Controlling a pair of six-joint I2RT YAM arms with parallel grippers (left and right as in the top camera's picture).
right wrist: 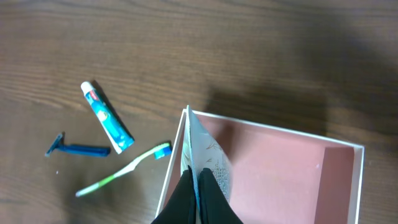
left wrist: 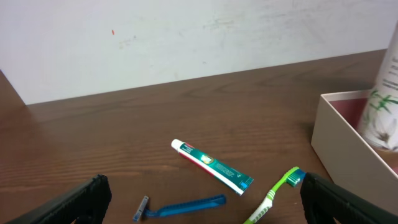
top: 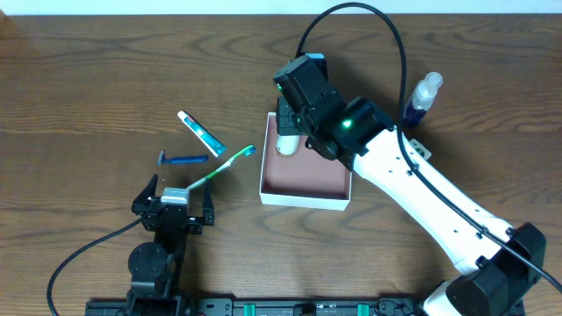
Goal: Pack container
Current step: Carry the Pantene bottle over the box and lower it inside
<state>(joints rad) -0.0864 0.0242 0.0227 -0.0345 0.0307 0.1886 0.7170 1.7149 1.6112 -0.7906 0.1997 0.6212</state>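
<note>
Overhead only: spray bottle [top: 421, 96] near box [top: 303, 201].
Right gripper [right wrist: 196, 186]: clamped on white tube [top: 287, 143], upright.
Left gripper [top: 176, 198]: open.

You cannot read any words, brands or numbers here. The toothpaste tube [left wrist: 212, 165] has teal and red print along its white side, but the letters are too small and blurry to make out. The white tube [left wrist: 379, 112] has green leaf drawings on it. In the right wrist view they look grey, and any small marks near them are too fuzzy to read. The spray bottle [top: 420, 101] is seen from far above, so any label on it is too tiny to tell.
</note>
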